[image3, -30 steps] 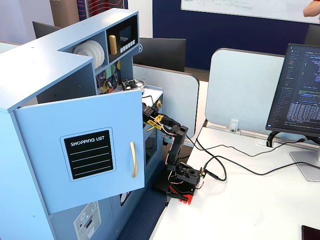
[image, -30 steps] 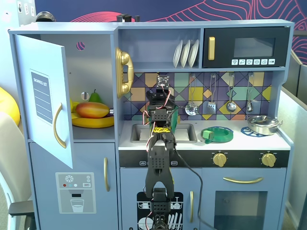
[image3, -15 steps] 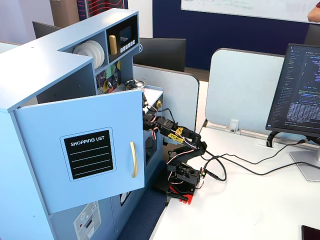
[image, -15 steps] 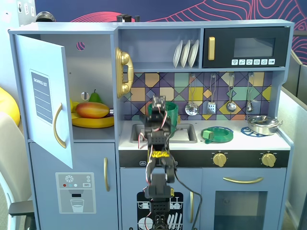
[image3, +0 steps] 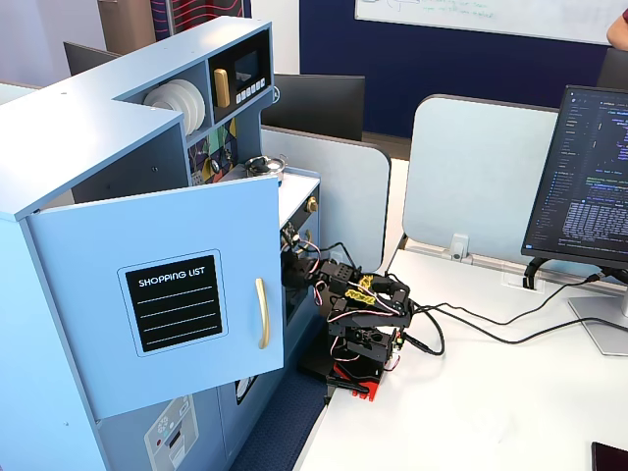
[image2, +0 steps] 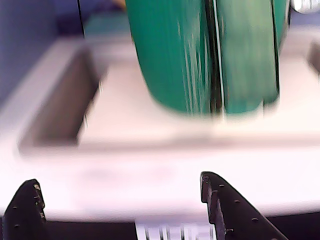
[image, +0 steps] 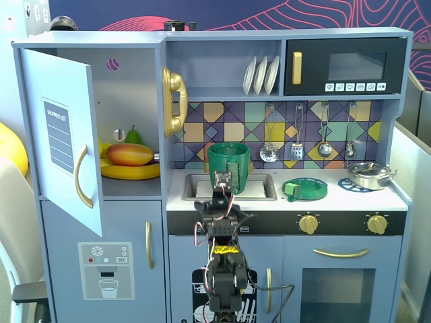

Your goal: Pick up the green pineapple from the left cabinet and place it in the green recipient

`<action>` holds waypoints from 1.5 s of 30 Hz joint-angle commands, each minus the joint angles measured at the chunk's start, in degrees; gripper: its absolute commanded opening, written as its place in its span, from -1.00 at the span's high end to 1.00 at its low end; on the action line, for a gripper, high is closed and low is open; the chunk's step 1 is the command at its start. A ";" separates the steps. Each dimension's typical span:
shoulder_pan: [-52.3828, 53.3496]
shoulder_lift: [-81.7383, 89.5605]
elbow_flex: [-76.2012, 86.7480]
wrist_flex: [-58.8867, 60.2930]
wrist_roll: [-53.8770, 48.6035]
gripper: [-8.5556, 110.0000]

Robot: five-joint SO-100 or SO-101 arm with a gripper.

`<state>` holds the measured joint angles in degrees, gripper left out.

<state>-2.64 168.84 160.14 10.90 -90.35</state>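
The green cup (image: 229, 161) stands in the sink (image: 259, 190) of the toy kitchen. My gripper (image: 225, 177) sits just in front of it at counter height. In the wrist view my gripper (image2: 117, 179) is open and empty, with the blurred cup (image2: 200, 55) close ahead and the counter's front edge between the jaws. The left cabinet's door (image: 64, 138) with the shopping list label stands open, as the side fixed view (image3: 177, 304) also shows. Inside lie an orange-red mango (image: 130, 155), a darker green pear (image: 133, 136) and a yellow banana (image: 131, 172). The green pineapple shows in no view.
A flat green dish (image: 305, 188) and a metal pot (image: 368, 175) sit on the counter to the right of the sink. Utensils hang on the back wall. The arm's base (image3: 355, 363) stands on the white desk, with cables and a monitor (image3: 589, 186) to its right.
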 commanded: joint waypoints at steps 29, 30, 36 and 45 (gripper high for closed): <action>-2.55 13.18 11.51 54.14 7.73 0.36; -2.55 13.18 11.51 55.99 7.73 0.37; -2.37 13.18 11.51 64.69 6.33 0.40; -2.37 13.18 11.51 72.33 5.80 0.46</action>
<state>-5.45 182.46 172.00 75.67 -83.94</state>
